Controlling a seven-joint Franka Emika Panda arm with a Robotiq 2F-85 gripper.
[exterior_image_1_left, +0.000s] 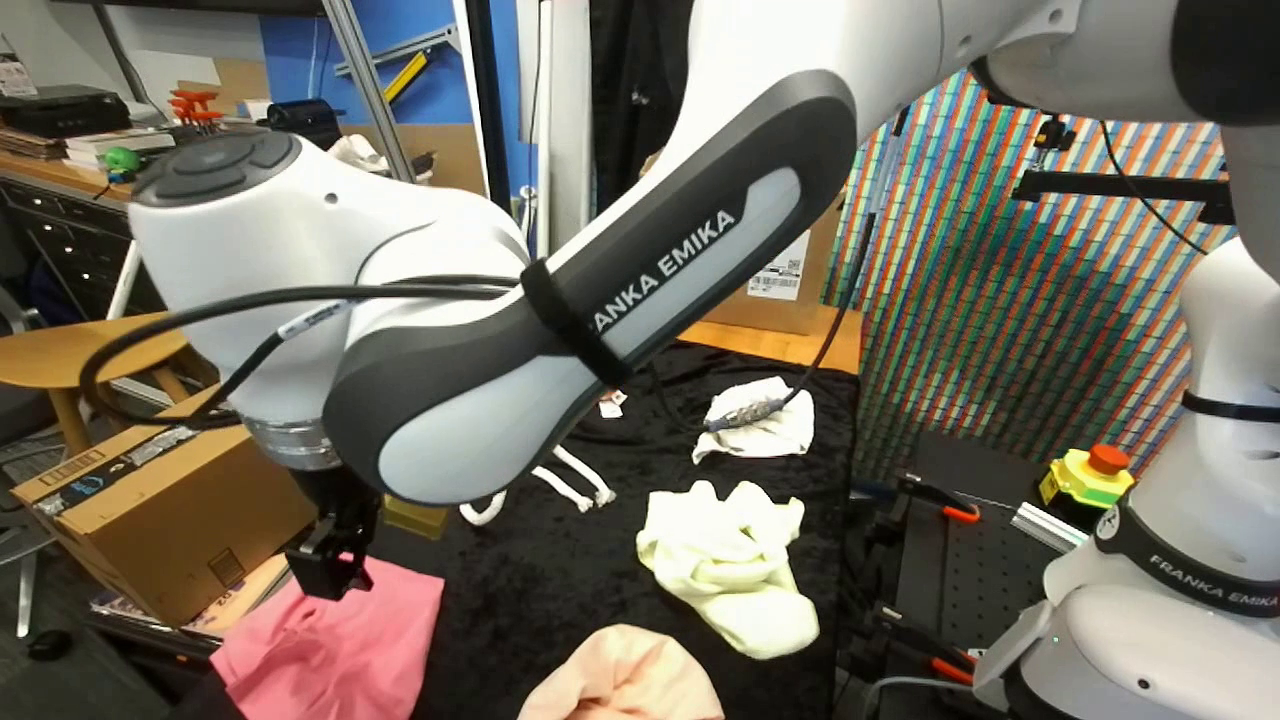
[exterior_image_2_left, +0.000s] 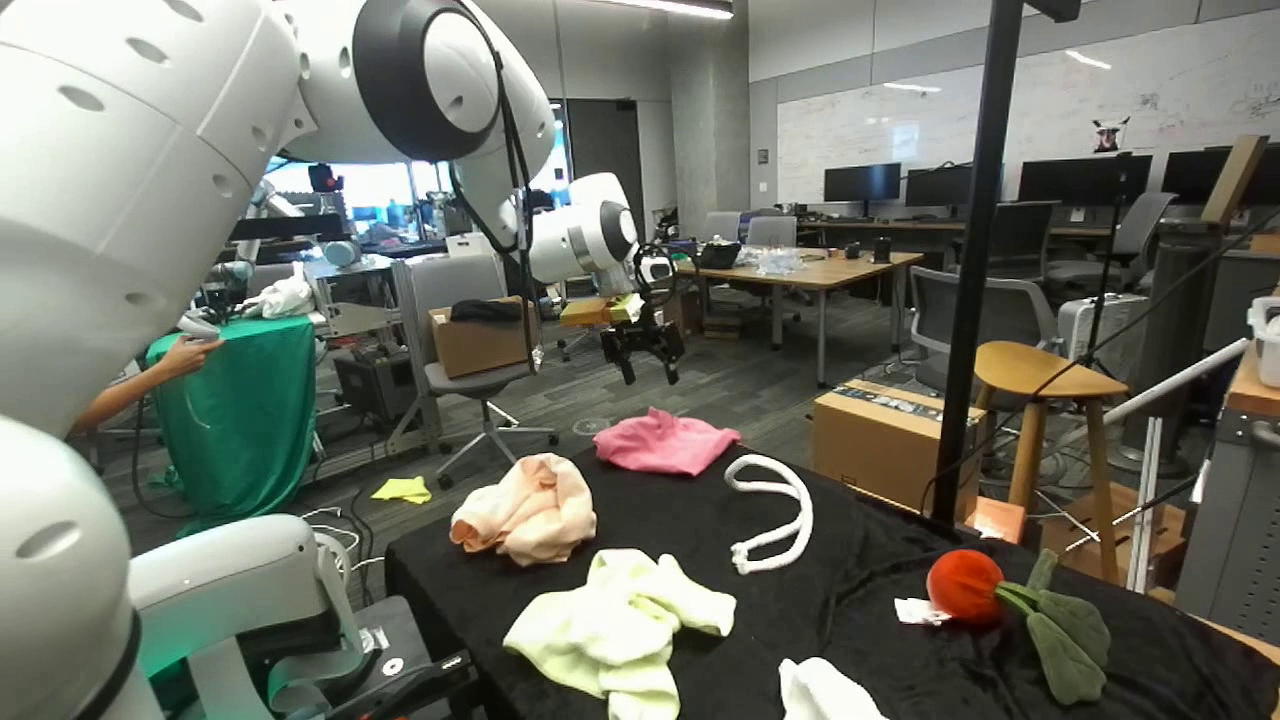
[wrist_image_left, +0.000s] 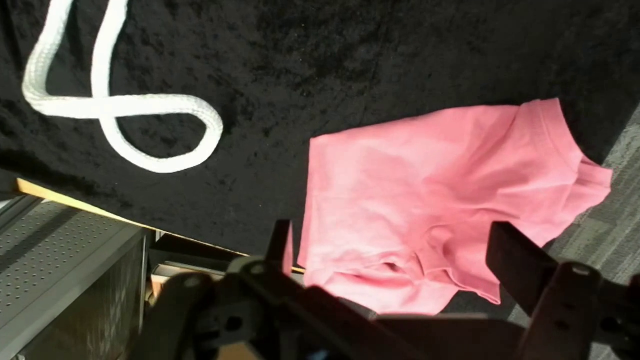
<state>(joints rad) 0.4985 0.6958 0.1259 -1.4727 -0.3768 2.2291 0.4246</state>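
A round red plush vegetable with green fabric leaves (exterior_image_2_left: 968, 588) at near right in an exterior view, a white braided rope (exterior_image_2_left: 803, 512) to its left, a brown cardboard box (exterior_image_2_left: 870, 445) and a yellow-brown wooden stool (exterior_image_2_left: 1020, 362) beyond, a wide whiteboard (exterior_image_2_left: 930, 130) at far right

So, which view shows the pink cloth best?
The wrist view: the pink cloth appears large, nearly whole, from above. In an exterior view, the tool overlaps it and the picture's bottom crops it; in an exterior view, the pink cloth looks small and foreshortened.
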